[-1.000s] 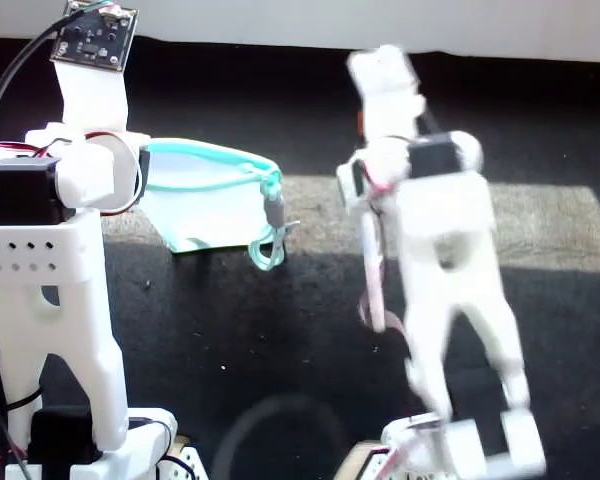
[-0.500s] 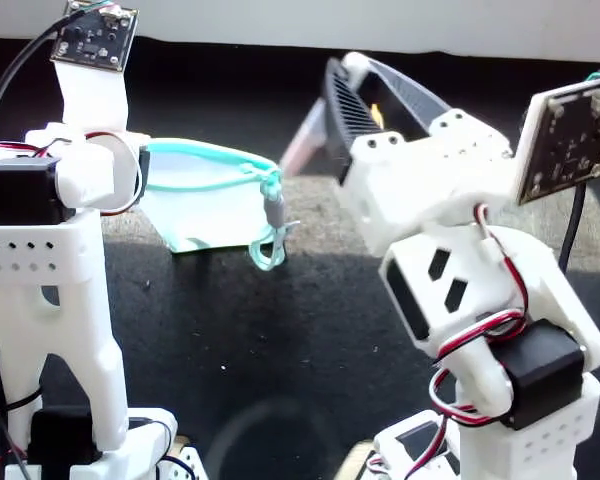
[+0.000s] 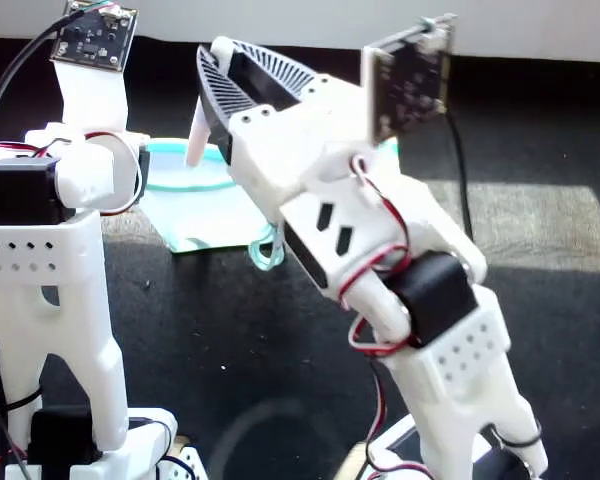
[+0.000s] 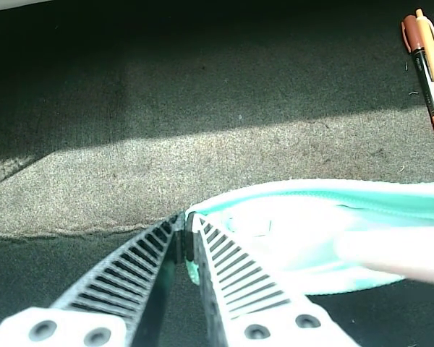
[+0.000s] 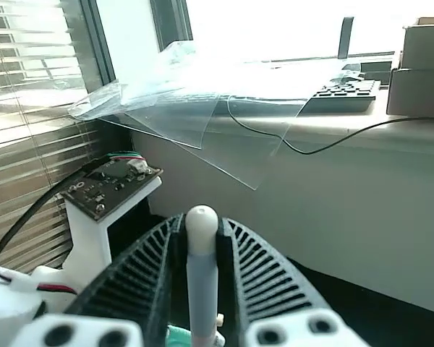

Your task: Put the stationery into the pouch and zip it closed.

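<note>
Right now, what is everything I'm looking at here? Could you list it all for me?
pouch: one, mint green and white, lying on the mat, mouth open.
zip loop: one, mint green, at the pouch's corner.
white pen: one, held over the pouch.
pens: apparently two, orange and brown, lying on the mat beyond the pouch.
mat: one, dark grey, covering the table.
clear plastic sheets: a few, on the window ledge behind.
keyboard: one, dark, on that ledge.
left gripper: one, white with black fingers, shut on the pouch's edge.
right gripper: one, same colours, shut on the white pen.
</note>
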`<move>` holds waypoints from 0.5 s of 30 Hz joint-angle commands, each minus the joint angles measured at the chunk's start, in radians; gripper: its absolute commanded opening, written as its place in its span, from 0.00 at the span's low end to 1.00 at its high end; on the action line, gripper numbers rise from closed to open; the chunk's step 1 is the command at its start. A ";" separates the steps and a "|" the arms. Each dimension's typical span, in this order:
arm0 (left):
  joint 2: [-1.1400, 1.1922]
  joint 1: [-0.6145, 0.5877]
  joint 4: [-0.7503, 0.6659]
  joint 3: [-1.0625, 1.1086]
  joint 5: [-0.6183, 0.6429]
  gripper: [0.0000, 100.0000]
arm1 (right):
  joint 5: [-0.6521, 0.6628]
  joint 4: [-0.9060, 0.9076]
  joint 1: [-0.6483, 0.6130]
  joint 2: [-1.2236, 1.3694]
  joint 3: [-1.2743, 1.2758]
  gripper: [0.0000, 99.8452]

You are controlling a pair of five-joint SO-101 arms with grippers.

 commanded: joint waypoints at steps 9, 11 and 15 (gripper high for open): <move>0.018 -0.008 0.023 0.031 0.002 0.01 | -0.006 -0.024 -0.010 0.110 0.213 0.01; 0.018 -0.008 0.023 0.031 0.003 0.01 | 0.049 -0.024 -0.010 0.117 0.231 0.01; 0.019 -0.008 0.023 0.031 0.005 0.01 | 0.250 -0.013 -0.036 0.124 0.239 0.01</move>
